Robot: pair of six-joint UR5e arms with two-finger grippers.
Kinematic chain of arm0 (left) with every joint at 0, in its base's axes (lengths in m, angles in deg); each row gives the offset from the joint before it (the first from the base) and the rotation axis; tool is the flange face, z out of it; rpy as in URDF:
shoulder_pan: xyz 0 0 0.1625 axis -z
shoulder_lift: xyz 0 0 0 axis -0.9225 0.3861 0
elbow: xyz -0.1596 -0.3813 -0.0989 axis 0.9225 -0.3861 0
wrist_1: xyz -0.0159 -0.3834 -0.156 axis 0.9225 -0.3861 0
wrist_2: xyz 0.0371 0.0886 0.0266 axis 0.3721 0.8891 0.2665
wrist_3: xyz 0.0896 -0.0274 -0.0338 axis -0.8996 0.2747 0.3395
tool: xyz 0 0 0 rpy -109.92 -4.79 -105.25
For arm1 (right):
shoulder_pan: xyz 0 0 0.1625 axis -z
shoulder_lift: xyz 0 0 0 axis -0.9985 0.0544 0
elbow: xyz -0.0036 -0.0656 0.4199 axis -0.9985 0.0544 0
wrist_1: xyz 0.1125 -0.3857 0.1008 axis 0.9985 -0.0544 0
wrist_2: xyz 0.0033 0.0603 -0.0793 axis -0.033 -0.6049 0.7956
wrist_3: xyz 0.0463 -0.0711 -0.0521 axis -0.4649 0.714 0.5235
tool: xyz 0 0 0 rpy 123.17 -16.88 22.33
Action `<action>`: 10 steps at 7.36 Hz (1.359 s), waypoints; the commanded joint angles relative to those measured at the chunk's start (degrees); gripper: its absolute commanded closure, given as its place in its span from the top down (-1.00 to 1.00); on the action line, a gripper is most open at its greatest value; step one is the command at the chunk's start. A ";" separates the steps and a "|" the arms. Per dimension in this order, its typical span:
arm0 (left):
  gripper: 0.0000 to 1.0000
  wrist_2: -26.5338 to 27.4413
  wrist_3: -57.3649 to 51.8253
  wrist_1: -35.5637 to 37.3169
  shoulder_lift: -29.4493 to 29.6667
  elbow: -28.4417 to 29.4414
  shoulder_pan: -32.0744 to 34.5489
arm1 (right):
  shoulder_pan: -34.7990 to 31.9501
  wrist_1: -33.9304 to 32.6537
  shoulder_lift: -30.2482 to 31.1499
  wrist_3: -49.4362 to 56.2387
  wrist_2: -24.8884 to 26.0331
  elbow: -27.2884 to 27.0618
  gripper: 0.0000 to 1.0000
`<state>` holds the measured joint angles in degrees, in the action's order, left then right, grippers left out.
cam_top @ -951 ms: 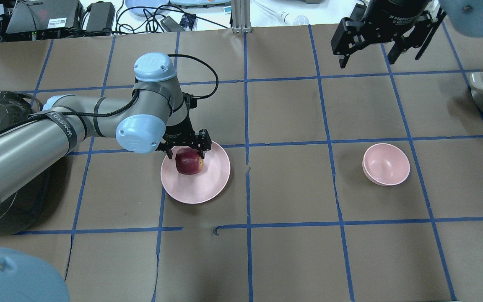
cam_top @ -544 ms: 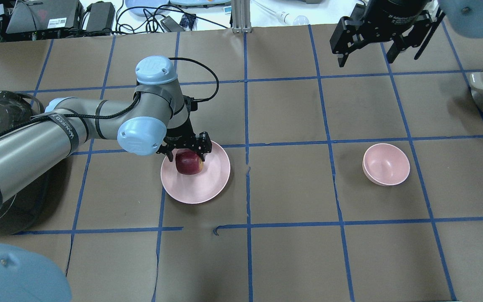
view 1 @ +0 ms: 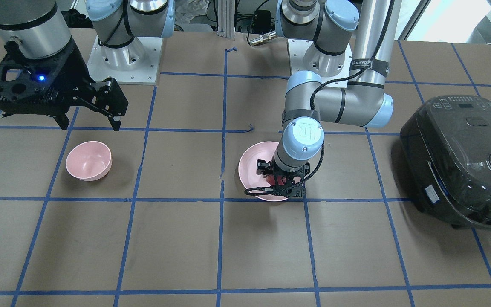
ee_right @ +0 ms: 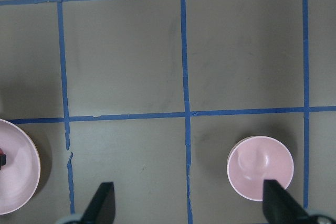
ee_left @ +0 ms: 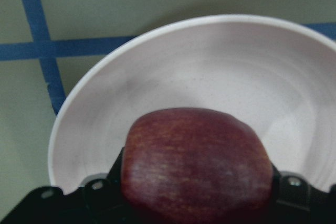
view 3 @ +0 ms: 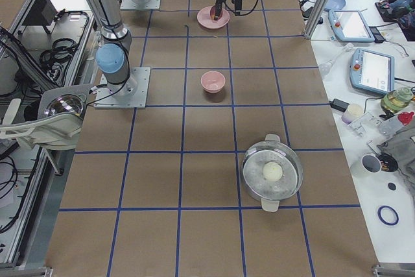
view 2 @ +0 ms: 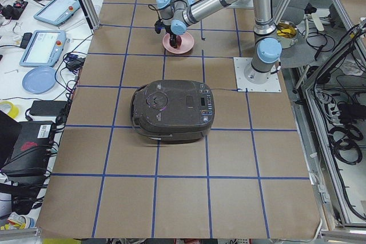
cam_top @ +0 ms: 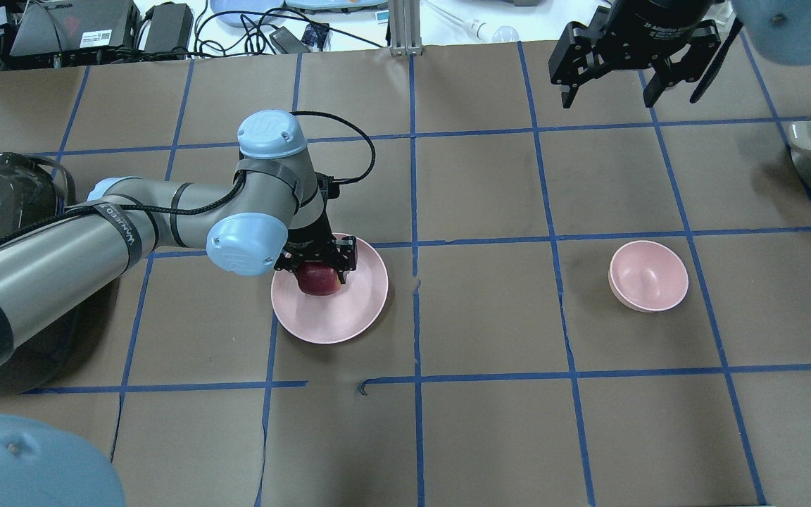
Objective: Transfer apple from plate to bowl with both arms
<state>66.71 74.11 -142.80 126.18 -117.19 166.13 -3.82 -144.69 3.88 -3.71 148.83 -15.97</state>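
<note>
Robotics lab — blue-taped grid table (cam_top: 479,186), teach pendants (view 3: 375,69), tangled cables (cam_top: 250,24), aluminium framing (cam_top: 400,28)

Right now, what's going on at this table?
The left gripper is shut on the apple, right at the pink plate. Whether the apple has lifted off the plate is hard to tell. The right gripper hangs open above the table near the small pink bowl, which is empty.
</note>
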 commanded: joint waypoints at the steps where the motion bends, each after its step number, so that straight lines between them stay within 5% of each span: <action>1: -1.00 -2.51 -0.39 0.13 -1.62 1.29 0.13 | 0.00 -0.04 -0.09 0.04 0.00 -0.09 1.00; 5: -1.00 -1.56 0.23 -0.21 -3.12 7.51 2.05 | 0.00 0.83 -0.09 0.04 0.17 -0.09 1.00; 7: -1.00 2.19 0.92 -10.25 -2.94 18.46 3.28 | 0.79 0.83 -0.35 1.35 0.61 -0.44 1.00; 10: -1.00 3.37 2.76 -14.89 -5.40 23.45 6.79 | 12.07 0.84 -0.44 16.49 1.23 -6.12 0.97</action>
<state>69.71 75.70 -156.65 121.99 -94.85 171.04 2.45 -143.80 3.47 5.21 149.91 -18.71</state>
